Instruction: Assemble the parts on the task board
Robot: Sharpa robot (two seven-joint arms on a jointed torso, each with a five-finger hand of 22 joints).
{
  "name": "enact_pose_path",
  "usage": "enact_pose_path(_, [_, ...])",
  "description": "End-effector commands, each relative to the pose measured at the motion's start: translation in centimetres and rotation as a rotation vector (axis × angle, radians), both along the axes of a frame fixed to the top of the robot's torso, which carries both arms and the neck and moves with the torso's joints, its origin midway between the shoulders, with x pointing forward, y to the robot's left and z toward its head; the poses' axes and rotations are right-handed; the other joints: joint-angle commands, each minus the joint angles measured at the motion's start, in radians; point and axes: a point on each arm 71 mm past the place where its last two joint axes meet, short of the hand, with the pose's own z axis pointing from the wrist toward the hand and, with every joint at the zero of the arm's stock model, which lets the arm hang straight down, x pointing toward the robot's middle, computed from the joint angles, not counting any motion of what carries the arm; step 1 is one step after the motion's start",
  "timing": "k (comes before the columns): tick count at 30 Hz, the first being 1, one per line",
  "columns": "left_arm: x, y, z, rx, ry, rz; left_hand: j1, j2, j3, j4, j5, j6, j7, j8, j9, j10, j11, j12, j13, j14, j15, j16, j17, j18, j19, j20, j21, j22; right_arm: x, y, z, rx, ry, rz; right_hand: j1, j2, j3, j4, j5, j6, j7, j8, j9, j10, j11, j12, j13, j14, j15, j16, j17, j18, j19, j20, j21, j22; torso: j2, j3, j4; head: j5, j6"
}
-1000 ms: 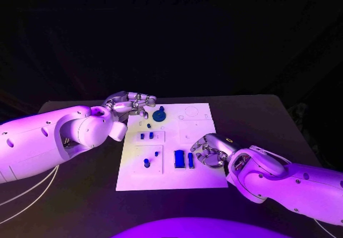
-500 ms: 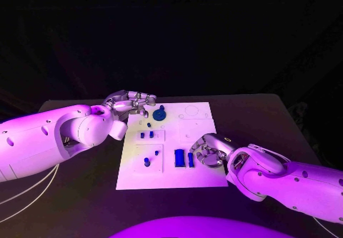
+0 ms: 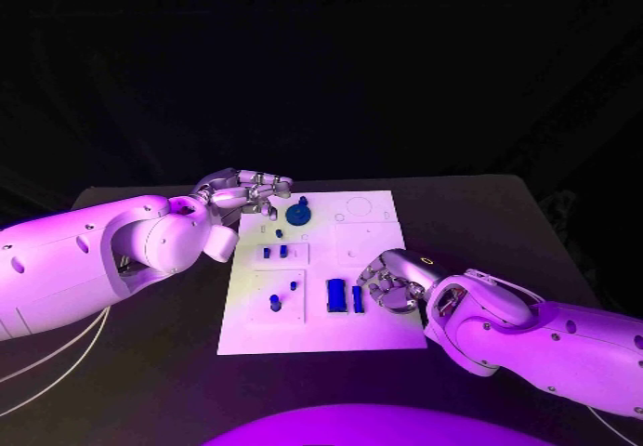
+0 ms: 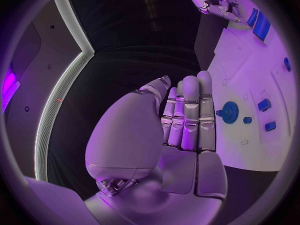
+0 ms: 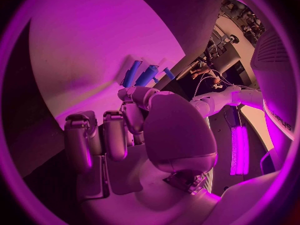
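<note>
The white task board [image 3: 321,321] lies mid-table. A blue gear [image 3: 297,216] stands at its far end, two small blue pegs [image 3: 273,253] sit below it, and another small part [image 3: 275,302] lies nearer me. A wide blue block [image 3: 336,295] and a narrow blue block [image 3: 358,297] stand side by side. My right hand [image 3: 390,282] is curled well above the table, fingertips [image 5: 134,94] clear of the blocks [image 5: 140,75]. My left hand [image 3: 249,193] hovers off the board's far left corner, holding nothing. Its fingers [image 4: 187,117] lie side by side near the gear [image 4: 230,111].
Bare black table [image 3: 148,344] surrounds the board on all sides. Round outlines [image 3: 360,208] mark the board's far right corner. My right forearm [image 3: 536,339] covers the near right of the table, and my left forearm [image 3: 94,260] covers the left.
The right hand has stayed still above the table. The left hand and the parts have stayed put.
</note>
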Motion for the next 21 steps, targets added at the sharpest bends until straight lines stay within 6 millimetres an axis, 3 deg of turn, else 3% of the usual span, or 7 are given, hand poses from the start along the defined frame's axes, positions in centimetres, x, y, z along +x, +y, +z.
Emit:
enact_pose_path(1, [-0.05, -0.20, 0.10, -0.009, -0.001, -0.014, -0.001, 0.005, -0.005, 0.000, -0.001, -0.006, -0.002, -0.001, -0.002, -0.008, 0.000, 0.007, 0.001, -0.002, 0.008, -0.001, 0.000, 0.005, 0.003, 0.003, -0.006, -0.001, -0.05, 0.04, -0.20, -0.024, -0.004, 0.005, -0.015, -0.001, 0.003, -0.002, -0.012, -0.009, 0.000, -0.002, -0.005, 0.003, 0.002, -0.001, 0.023, 0.067, 0.004, 0.003, 0.103, -0.007, 0.105, 0.005, 0.005, 0.263, 0.000, -0.0003, 0.0001, 0.000, 0.000])
enact_pose_path(10, [-0.06, -0.14, 0.10, -0.008, -0.001, -0.012, -0.001, 0.005, -0.005, 0.000, -0.001, -0.006, -0.002, -0.001, -0.002, -0.008, 0.000, 0.007, 0.001, -0.002, 0.008, -0.001, 0.000, 0.005, 0.003, 0.003, -0.006, -0.001, 0.13, -0.13, 0.05, 0.001, -0.036, -0.020, -0.033, 0.001, -0.007, -0.003, -0.044, -0.020, 0.004, -0.002, -0.015, 0.002, 0.005, -0.001, 0.022, 0.067, 0.006, 0.003, 0.103, -0.007, 0.105, 0.007, 0.005, 0.263, 0.000, -0.0003, 0.0005, 0.000, 0.001])
enact_pose_path(14, [-0.07, -0.14, 0.10, -0.008, -0.001, -0.012, -0.001, 0.005, -0.005, 0.000, -0.001, -0.006, -0.002, -0.001, -0.002, -0.008, 0.000, 0.007, 0.001, -0.002, 0.008, -0.001, 0.000, 0.005, 0.003, 0.003, -0.006, -0.001, 0.29, -0.35, 0.42, 0.043, -0.075, -0.048, -0.065, -0.010, -0.052, 0.010, -0.156, -0.059, 0.020, -0.002, -0.034, 0.001, 0.019, -0.002, 0.021, 0.068, 0.019, 0.004, 0.104, -0.007, 0.105, 0.017, 0.005, 0.263, 0.000, -0.0004, 0.0004, 0.000, 0.002])
enact_pose_path(17, [-0.06, -0.13, 0.10, -0.008, -0.001, -0.012, -0.001, 0.005, -0.005, 0.000, -0.001, -0.006, -0.002, -0.001, -0.002, -0.008, 0.000, 0.007, 0.001, -0.002, 0.008, -0.001, 0.000, 0.005, 0.003, 0.003, -0.006, -0.001, 0.38, -0.48, 0.50, 0.056, -0.087, -0.060, -0.092, -0.028, -0.123, 0.024, -0.310, -0.068, 0.024, 0.000, -0.044, 0.001, 0.024, -0.002, 0.019, 0.067, 0.024, 0.004, 0.103, -0.007, 0.105, 0.026, 0.005, 0.263, 0.000, -0.0001, 0.0006, 0.000, 0.004])
enact_pose_path(21, [-0.07, -0.13, 0.10, -0.008, -0.001, -0.012, -0.001, 0.005, -0.005, 0.000, -0.001, -0.006, -0.002, -0.001, -0.002, -0.008, 0.000, 0.007, 0.001, -0.002, 0.008, -0.001, 0.000, 0.005, 0.003, 0.003, -0.006, -0.001, 0.54, -0.68, 0.42, 0.057, -0.087, -0.070, -0.088, -0.037, -0.180, 0.028, -0.379, -0.074, 0.024, 0.001, -0.055, -0.004, 0.025, -0.005, 0.015, 0.067, 0.026, 0.003, 0.102, -0.007, 0.105, 0.028, 0.005, 0.263, 0.000, -0.0005, -0.0001, 0.000, 0.003])
